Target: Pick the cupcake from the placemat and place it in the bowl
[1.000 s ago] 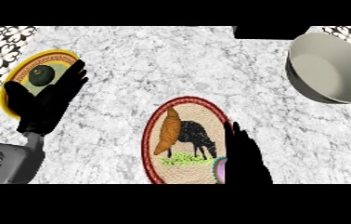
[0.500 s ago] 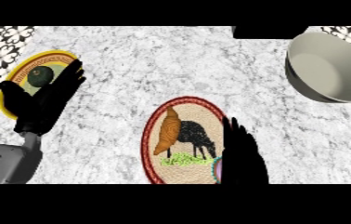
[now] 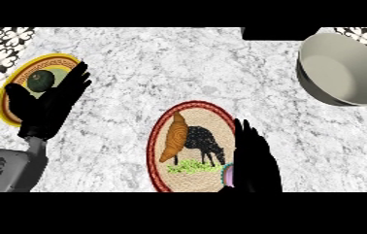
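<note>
At placemat (image 3: 192, 153) lower right edge: cupcake (image 3: 228, 175) mostly hidden behind right robot hand (image 3: 252, 162), only sliver of pink wrapper showing. Step looks like approach to grasp, not yet gripped. Right robot hand fingers straight, pointing up, relaxed-open, just beside cupcake; contact can't be confirmed. Next move likely: curl fingers round cupcake, lift, carry up-right of placemat to bowl (image 3: 334, 73). Left robot hand (image 3: 54, 102) resting open far left of placemat, over plate (image 3: 22, 77) with dark round fruit (image 3: 41, 80).

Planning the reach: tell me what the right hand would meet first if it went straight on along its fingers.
Probably nothing: the right hand points up-view over bare counter, left of the bowl. Height unclear.
</note>
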You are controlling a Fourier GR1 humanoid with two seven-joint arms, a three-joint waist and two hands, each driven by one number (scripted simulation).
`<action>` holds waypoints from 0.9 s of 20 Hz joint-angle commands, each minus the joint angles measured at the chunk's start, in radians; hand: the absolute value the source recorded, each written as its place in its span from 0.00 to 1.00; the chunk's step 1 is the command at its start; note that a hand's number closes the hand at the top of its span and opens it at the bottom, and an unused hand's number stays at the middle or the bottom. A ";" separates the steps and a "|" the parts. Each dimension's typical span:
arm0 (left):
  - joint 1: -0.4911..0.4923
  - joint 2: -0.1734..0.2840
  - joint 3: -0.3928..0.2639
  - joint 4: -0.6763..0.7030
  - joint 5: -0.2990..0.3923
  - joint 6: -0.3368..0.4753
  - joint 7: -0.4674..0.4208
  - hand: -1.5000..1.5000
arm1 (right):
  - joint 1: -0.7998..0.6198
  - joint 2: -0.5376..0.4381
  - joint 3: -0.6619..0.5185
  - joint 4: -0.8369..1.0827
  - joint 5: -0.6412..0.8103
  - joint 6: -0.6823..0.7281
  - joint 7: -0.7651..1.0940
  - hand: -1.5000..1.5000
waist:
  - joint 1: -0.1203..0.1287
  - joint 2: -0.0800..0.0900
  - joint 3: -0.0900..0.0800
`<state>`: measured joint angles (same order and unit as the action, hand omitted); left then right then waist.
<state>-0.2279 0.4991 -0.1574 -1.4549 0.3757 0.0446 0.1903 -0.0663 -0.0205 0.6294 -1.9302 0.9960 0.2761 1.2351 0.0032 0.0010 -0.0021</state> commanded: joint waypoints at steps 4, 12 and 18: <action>-0.011 -0.017 0.014 0.009 -0.013 -0.005 -0.007 0.50 | -0.022 0.020 0.000 0.065 -0.041 0.013 0.239 0.00 | -0.001 0.000 0.001; 0.002 -0.036 0.031 0.023 -0.025 -0.016 -0.010 0.50 | -0.001 0.020 -0.058 0.151 -0.046 -0.016 0.154 0.00 | -0.004 0.000 0.001; 0.006 -0.029 0.036 -0.041 -0.033 -0.023 0.031 0.50 | 0.010 0.020 -0.021 0.259 -0.027 -0.124 0.148 0.00 | 0.002 -0.001 0.002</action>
<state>-0.2228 0.4747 -0.1279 -1.4754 0.3500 0.0259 0.2146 -0.0592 -0.0161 0.5558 -1.7336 0.9513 0.2133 1.1988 0.0043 0.0000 -0.0005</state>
